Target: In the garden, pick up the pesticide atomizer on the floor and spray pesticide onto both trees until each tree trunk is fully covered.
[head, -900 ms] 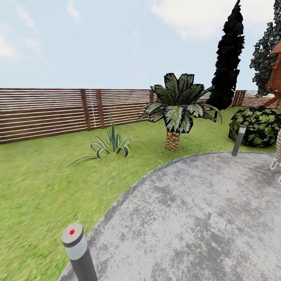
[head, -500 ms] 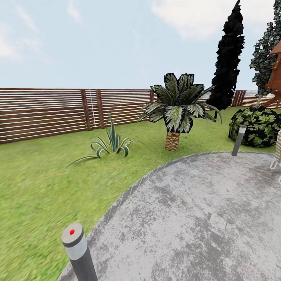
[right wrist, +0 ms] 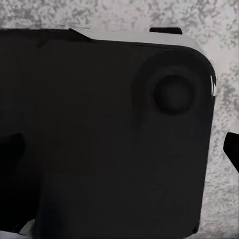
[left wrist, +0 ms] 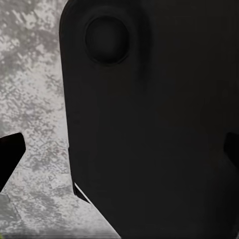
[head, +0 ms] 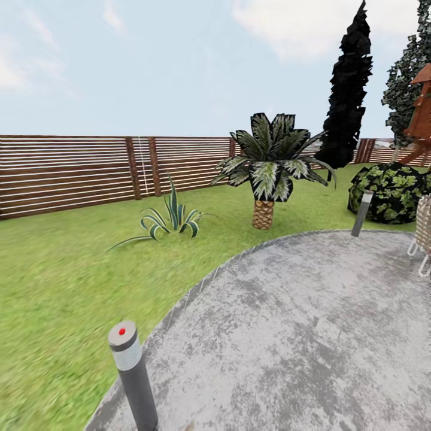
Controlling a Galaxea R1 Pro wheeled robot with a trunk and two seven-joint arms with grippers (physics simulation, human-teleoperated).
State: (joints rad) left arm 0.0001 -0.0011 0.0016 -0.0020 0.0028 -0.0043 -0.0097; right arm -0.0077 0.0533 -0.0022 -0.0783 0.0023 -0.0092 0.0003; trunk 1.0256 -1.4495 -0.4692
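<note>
The pesticide atomizer is out of view. The head view looks over the garden: a green lawn (head: 66, 281) ringed by a brown slat fence (head: 72, 170). In the left wrist view my left gripper (left wrist: 119, 149) stands open, its dark fingertips (left wrist: 10, 152) at the picture's two edges, with a black part of the robot's body behind and grey paving beyond. My right gripper (right wrist: 119, 147) is open too, its fingertips (right wrist: 233, 149) wide apart in front of the same black casing, nothing held.
A round grey paved patio (head: 299, 335) spreads ahead and right. Bollard lights stand at its rim, near (head: 133, 374) and far (head: 361, 214). Beyond are a short palm (head: 266, 173), a spiky plant (head: 170, 218), a black cypress (head: 350, 90), a bush (head: 389, 191) and a wicker item (head: 424, 224).
The whole head view has shifted a little: the near bollard now sits higher and further right, and the wicker item shows more. That is camera motion; nothing in the garden moved.
</note>
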